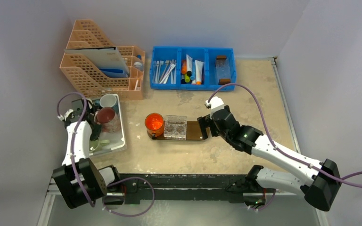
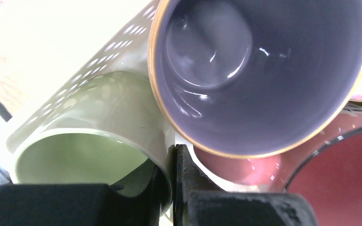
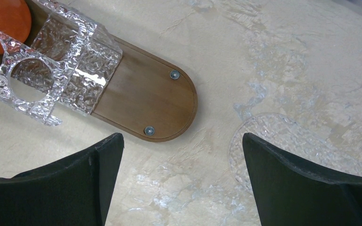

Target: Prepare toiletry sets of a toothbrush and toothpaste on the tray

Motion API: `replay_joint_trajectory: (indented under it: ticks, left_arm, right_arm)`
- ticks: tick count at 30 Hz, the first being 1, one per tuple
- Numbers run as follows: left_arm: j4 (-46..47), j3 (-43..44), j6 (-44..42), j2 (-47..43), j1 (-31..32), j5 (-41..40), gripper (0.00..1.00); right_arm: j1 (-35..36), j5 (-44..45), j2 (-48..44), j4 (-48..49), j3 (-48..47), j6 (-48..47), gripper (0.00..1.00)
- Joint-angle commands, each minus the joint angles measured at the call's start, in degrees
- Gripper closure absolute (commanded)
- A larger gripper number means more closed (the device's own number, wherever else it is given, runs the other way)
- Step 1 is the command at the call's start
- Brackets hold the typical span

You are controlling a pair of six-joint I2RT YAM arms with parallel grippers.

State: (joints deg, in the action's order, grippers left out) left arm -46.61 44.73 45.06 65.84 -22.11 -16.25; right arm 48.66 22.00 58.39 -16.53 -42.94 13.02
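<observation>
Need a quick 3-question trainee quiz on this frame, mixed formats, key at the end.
1. True or false: a toothbrush already lies on the wooden tray.
2. Which gripper stands open? A) left gripper B) right gripper C) both
3. Name the two things standing on the wooden tray.

Key
1. False: the toothbrushes are in the blue bin.
2. B: the left gripper is closed and appears to pinch the wall of the green mug.
3. The orange cup and the clear textured holder.
</observation>
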Motion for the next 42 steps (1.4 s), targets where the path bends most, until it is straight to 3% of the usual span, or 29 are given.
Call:
replay_joint_trajectory:
  ticks: [1, 20, 30, 42]
  left_arm:
    - [-8.18, 6.10, 0.37, -2.16, -0.57, -3.34, 1.00]
    - [-21.92, 23.88, -4.14, -1.26, 2.87, -5.73, 1.00]
    - [-22.23, 35.82, -11.07, -0.57, 8.26, -5.26, 1.00]
    - [-17.29, 46.08, -18.44, 3.96, 14.11, 13.37, 1.00]
  right_arm:
    - [-0.32, 0.51, -0.66, 0.10, -1.51, -0.11, 0.01]
    - [-0.24, 0.56, 0.14, -1.39, -3.92, -0.61, 0.01]
    - [-0.30, 1.86, 0.16, -2.82, -5.92, -0.67, 0.01]
    - [-0.27, 4.34, -2.62, -4.50, -6.41, 0.84, 0.01]
